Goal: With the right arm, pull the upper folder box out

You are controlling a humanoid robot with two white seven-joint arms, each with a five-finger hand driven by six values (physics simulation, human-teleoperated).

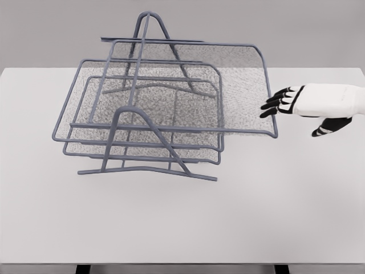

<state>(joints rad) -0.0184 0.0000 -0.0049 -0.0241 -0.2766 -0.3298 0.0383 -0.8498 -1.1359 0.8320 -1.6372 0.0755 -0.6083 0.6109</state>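
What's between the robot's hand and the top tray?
Nothing. In the head view the right hand's fingertips reach the top tray's right rim; no gap shows.

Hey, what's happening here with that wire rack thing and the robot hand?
The robot's right hand is at the right edge of the upper tray of a grey mesh rack on a white table. That tray sticks out to the right past the lower trays. The fingers are at its rim, thumb apart; no firm grip shows.
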